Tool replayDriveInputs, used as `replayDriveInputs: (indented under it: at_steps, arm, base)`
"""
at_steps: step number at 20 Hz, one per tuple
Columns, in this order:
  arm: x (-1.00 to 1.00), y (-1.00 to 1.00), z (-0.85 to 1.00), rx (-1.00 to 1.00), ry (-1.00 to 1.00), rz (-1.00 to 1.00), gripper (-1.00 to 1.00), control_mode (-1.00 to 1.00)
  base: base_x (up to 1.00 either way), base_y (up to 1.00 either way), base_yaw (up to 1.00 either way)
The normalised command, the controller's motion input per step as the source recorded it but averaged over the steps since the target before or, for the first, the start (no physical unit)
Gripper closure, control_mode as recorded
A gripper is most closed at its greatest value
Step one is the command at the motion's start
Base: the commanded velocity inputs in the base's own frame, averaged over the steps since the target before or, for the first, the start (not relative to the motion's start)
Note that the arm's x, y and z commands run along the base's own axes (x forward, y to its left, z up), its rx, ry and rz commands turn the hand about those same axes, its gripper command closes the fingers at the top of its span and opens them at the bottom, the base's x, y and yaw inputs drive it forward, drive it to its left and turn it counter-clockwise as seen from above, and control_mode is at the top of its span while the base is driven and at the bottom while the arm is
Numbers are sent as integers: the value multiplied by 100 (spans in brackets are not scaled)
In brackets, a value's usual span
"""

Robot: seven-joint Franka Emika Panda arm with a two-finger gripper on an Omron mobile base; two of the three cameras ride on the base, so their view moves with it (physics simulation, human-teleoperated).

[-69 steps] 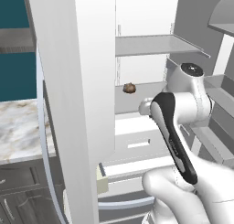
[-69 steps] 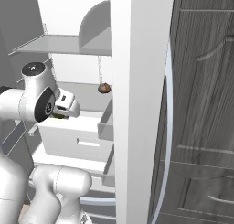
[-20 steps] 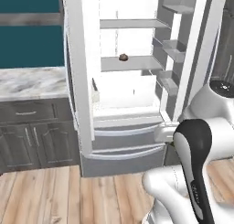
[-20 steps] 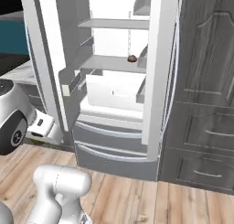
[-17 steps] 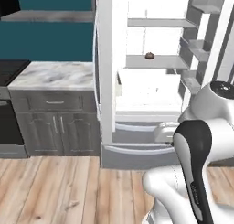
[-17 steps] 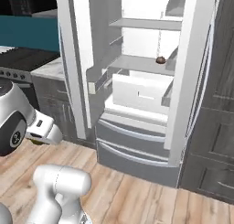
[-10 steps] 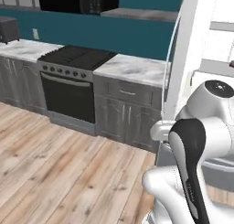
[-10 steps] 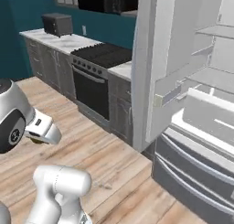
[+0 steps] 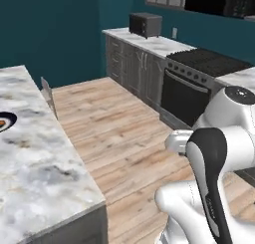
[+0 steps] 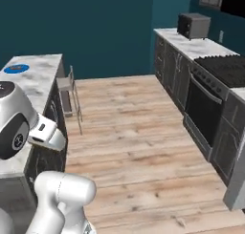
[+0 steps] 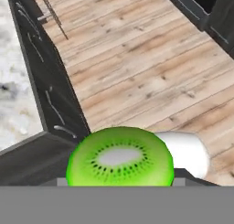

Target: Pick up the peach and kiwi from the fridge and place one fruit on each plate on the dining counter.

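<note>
Carry the kiwi (image 11: 120, 157) level toward the dining counter (image 9: 35, 168) on the left, and do not release until it sits directly over an unoccupied plate; the black plate (image 9: 5, 122) at the counter's left edge appears to hold something orange already, so the blue plate (image 10: 19, 68) farther along is probably the target. The kiwi sits at the bottom of the hand view, evidently clamped in the gripper. It shows a bright green cut face, pale core and ring of dark seeds.
</note>
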Motion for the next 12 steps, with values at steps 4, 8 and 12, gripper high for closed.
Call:
replayDriveInputs:
  at_steps: [4, 8, 12]
  arm:
    - [0, 0, 0, 0, 0, 0, 100, 100]
    - [0, 0, 0, 0, 0, 0, 100, 100]
    - [0, 0, 0, 0, 0, 0, 100, 100]
  base:
    - [-49, 85, 73]
    - [-10, 100, 37]
    - [23, 100, 15]
